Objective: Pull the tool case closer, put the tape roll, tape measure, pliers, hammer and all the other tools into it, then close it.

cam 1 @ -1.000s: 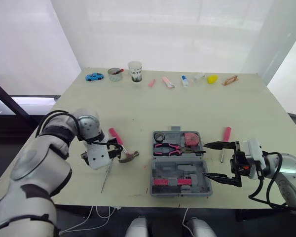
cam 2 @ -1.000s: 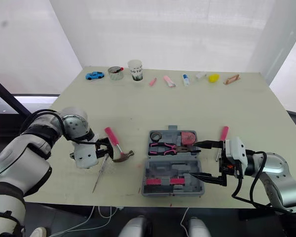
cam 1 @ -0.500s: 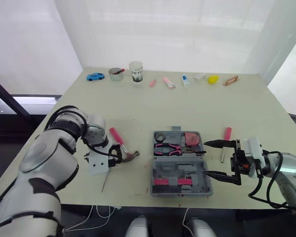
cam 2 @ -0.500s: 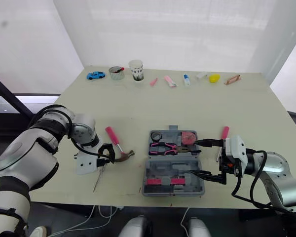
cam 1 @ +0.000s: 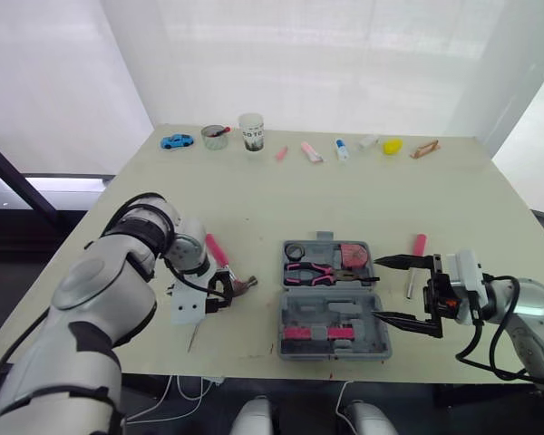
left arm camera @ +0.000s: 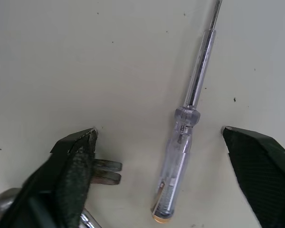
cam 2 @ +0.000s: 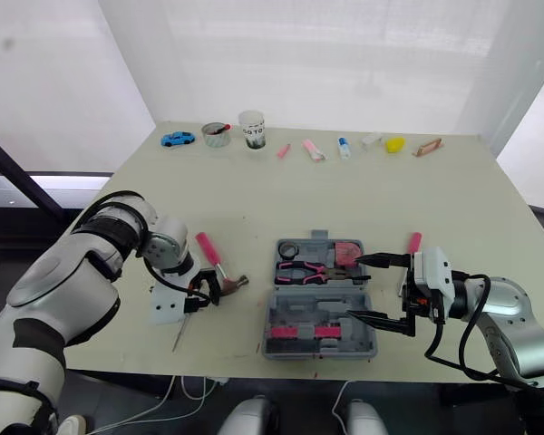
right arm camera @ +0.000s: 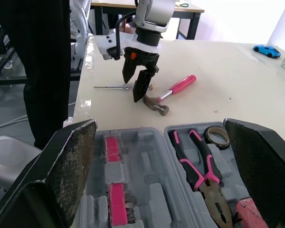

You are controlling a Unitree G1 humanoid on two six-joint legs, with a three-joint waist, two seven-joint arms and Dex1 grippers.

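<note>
The left gripper (left arm camera: 159,132) hangs over the table with its fingers (left arm camera: 71,166) spread wide. A clear-handled screwdriver (left arm camera: 183,156) lies between them, untouched, and the claw of the pink-handled hammer (left arm camera: 107,171) sits just beside one finger. The right gripper (right arm camera: 159,123) is also spread, with the open grey tool case (right arm camera: 147,190) below and beyond its fingertips. The pliers (right arm camera: 199,166), tape roll (right arm camera: 216,136) and pink tape measure (cam 1: 351,256) lie in the case. The dark print on the paper cup (cam 1: 251,132) is too small to read
</note>
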